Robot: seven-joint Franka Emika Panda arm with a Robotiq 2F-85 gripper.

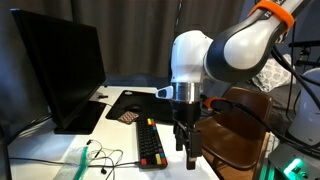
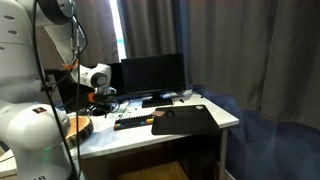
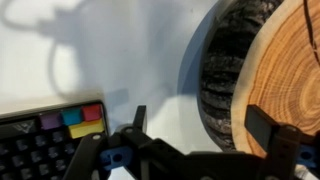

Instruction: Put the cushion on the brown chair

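The round, thick cushion printed like a sawn log [image 3: 285, 70], with tan growth rings on its face and a dark bark-like rim, is lying flat on the white desk top [image 3: 140, 50]. It is filling the wrist view from 12 to 4 o'clock. In an exterior view it is showing as a tan disc [image 2: 74, 126] at the desk's end nearest the robot's base, at about 7 o'clock from the gripper [image 2: 100, 97].

The black two-fingered gripper [image 3: 198, 122] is pointing down with its jaws spread wide and gripping nothing. One finger is standing over bare desk and the other over the ringed face, so the bark rim is lying between them. Whether either finger is touching, I cannot tell.

The glossy brown curved-shell chair [image 1: 245, 125] is standing beside the desk at 3 o'clock from the gripper [image 1: 187, 145], and the cushion is not yet resting on it.

A black keyboard is lying at 9 o'clock, just beside the gripper, and its coloured keys [image 3: 70, 118] are showing at 8 o'clock in the wrist view. A black monitor [image 1: 60, 70] is standing at 10 o'clock, and a black mat [image 2: 185, 120] is lying farther along the desk.
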